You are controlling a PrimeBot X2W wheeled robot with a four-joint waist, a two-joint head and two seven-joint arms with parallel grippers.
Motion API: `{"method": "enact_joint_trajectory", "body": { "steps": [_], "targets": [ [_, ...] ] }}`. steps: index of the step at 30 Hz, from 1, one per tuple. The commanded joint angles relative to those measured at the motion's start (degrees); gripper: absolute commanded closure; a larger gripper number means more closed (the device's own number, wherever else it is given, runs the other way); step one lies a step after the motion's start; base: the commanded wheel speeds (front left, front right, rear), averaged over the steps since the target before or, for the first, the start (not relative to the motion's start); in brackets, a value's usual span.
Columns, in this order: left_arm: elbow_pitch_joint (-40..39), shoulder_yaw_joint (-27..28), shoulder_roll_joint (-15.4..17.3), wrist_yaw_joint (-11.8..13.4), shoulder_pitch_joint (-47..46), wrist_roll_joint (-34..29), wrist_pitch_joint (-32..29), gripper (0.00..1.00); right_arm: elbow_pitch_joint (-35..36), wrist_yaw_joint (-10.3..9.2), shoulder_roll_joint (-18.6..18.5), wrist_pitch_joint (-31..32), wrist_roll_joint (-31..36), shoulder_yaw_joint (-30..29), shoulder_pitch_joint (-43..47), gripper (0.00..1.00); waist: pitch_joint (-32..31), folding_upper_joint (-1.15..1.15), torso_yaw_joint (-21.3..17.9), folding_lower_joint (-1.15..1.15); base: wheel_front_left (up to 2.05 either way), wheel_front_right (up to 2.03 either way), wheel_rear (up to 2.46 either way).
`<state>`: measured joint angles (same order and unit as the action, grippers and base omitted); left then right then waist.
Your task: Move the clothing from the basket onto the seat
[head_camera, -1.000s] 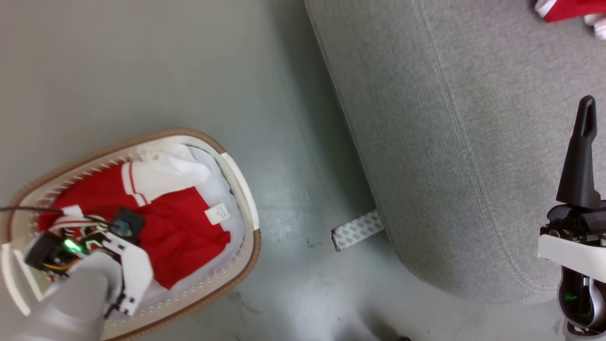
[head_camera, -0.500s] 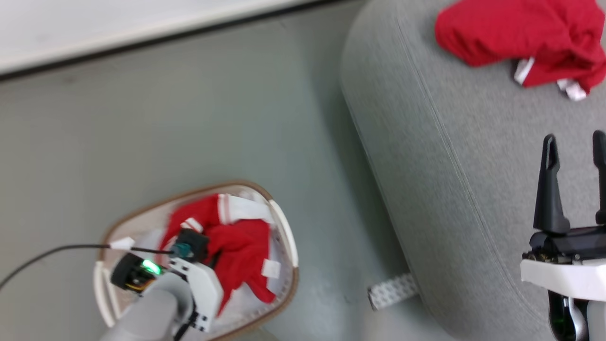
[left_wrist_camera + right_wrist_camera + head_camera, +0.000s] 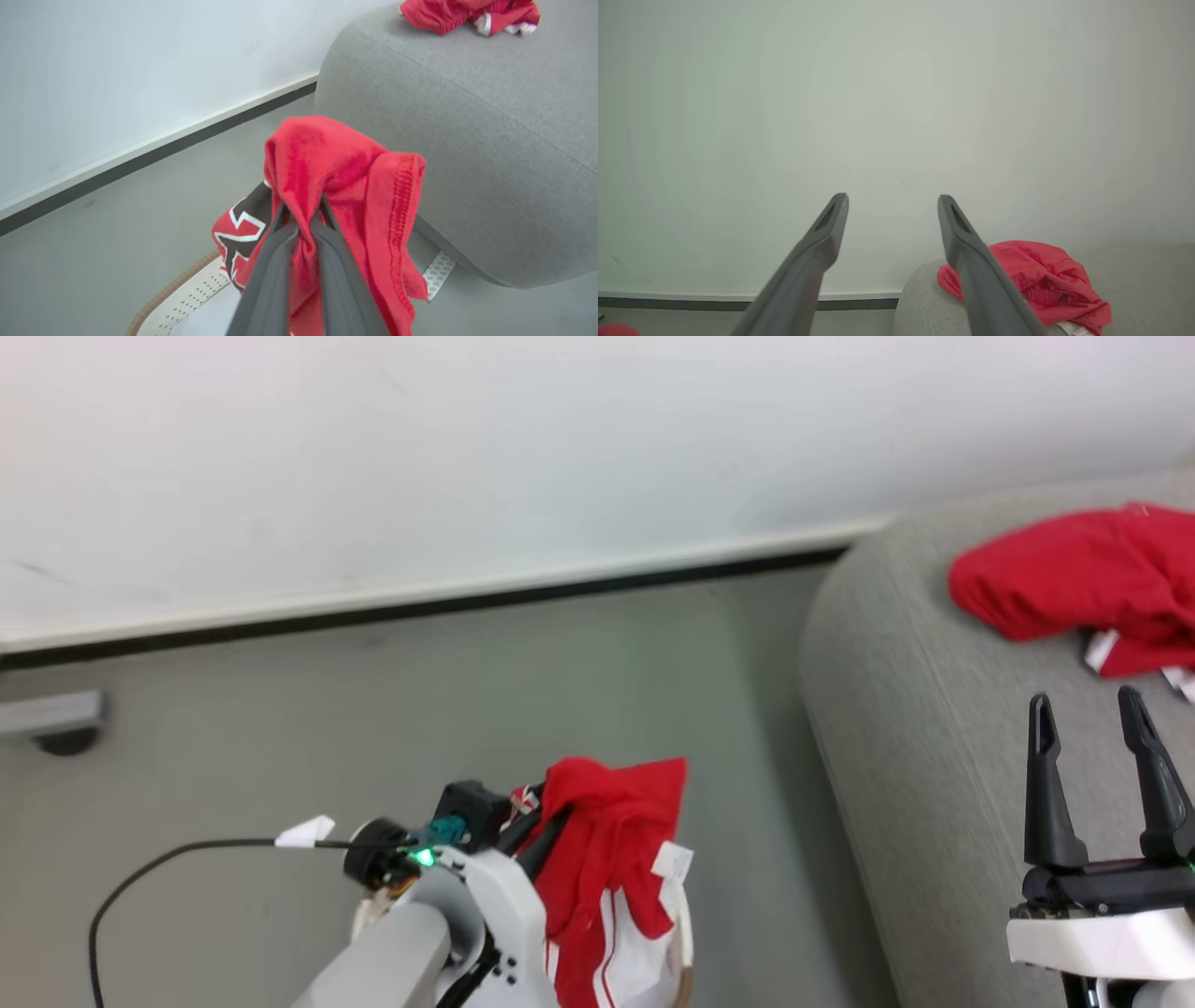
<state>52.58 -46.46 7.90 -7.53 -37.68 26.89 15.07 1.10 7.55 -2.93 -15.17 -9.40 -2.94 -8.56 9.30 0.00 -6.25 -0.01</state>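
Grey floor (image 3: 233, 728) runs to a white wall (image 3: 560, 448). At left, the left jaws are clamped shut on a red jersey (image 3: 327, 158), which hangs above the basket (image 3: 191, 291), its lower folds seemingly trailing inside; what else lies there is hidden. Further right, a second jersey (image 3: 1074, 569) already lies toward the far edge of the seat (image 3: 915, 756). The right jaws gape empty above the seat's near edge. So one piece is delivered, one in transit.

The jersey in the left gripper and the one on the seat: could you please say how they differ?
The held jersey hangs pinched in the left gripper above the basket; the other jersey lies loose on the seat. The held jersey drapes downward, showing black print; the other jersey is a crumpled heap. Both are red with white trim.
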Motion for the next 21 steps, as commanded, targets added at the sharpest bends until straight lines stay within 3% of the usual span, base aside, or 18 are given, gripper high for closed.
{"method": "enact_joint_trajectory", "body": {
  "steps": [1,9,21],
  "targets": [
    [-1.3,0.5,0.6,0.1,0.4,0.4,0.1,1.00,-0.3,-0.13,-0.5,0.0,0.3,0.0,1.0,0.00,-3.8,0.00,3.6,0.01,0.00,0.00,0.00],
    [-13.6,5.1,0.9,0.9,1.5,-2.2,0.1,1.00,-2.0,-0.13,-0.8,0.0,-1.3,1.1,4.0,0.00,-8.8,0.00,6.5,0.01,0.00,0.00,0.00],
    [-26.4,11.2,1.8,2.4,0.4,-1.6,0.1,1.00,-4.9,-0.13,-0.2,0.0,-3.7,6.6,6.3,0.00,-10.7,0.00,7.9,0.01,0.00,0.00,0.00]
  ]
}}
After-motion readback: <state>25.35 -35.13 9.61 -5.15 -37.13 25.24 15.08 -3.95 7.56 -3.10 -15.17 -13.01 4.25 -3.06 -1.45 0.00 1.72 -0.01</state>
